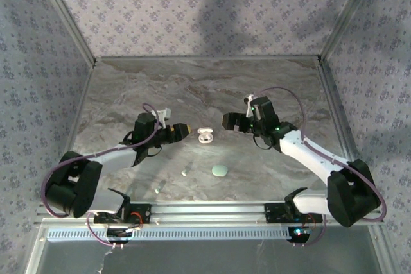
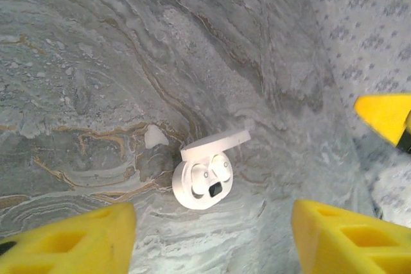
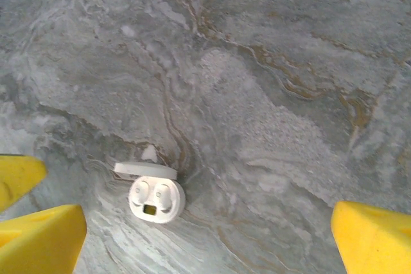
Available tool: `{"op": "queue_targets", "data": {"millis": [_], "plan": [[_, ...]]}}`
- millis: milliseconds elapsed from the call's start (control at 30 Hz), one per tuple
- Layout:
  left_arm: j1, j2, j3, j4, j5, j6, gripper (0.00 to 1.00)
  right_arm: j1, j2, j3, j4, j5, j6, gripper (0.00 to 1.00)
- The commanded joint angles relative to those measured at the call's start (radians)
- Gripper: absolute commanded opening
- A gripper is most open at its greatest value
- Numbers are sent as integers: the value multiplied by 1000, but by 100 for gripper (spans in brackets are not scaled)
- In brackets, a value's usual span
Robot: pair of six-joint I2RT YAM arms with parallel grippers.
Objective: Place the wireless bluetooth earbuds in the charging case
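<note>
White charging case (image 2: 202, 187) sits near the middle of the marble table (image 1: 192, 88), lid (image 2: 215, 145) hinged up and standing open. The wells face upward, which I judge is the pose needed for loading from above. Two rounded white earbuds (image 2: 198, 176) appear to be seated side by side in the wells; whether they are pressed fully home cannot be told. Left claw (image 1: 183, 131) hovers just left of the case with its yellow fingers spread and nothing between them: released, holding nothing. Right claw (image 1: 228, 121) faces it from the other side of the case, jaws wide and likewise empty. The two claws bracket the case without touching it, probably so that either can steady it or reach the lid. A mint pod (image 1: 219, 171) lies closed nearer the arm bases, well apart from the white case. A small white bit (image 1: 184, 173) lies to the left of the pod, and a small pale bit (image 1: 157, 191) sits nearer the front edge. Both are likely further earbuds left out on the table, though they are too small to confirm. Judgement: the white case looks loaded, so shutting the lid or collecting the loose bits seems the next call.
</note>
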Motion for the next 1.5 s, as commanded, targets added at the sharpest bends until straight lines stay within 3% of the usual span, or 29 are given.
{"op": "queue_targets", "data": {"millis": [0, 300, 567, 800, 967, 1467], "plan": [[-19, 6, 25, -25, -8, 19, 57, 0, 46, 70, -60, -63, -24, 100], [-59, 66, 67, -55, -4, 27, 35, 7, 183, 206, -106, -134, -15, 91], [-64, 145, 99, -63, 20, 22, 17, 33, 341, 356, -216, -172, -27, 72], [-75, 189, 130, -100, 25, 30, 10, 66, 471, 473, -262, -188, -34, 36], [-100, 234, 159, -121, 31, 34, 7, 81, 550, 550, -309, -182, -40, 18], [-134, 305, 181, -114, 25, 9, 2, 122, 687, 638, -367, -184, -44, 16]]}}
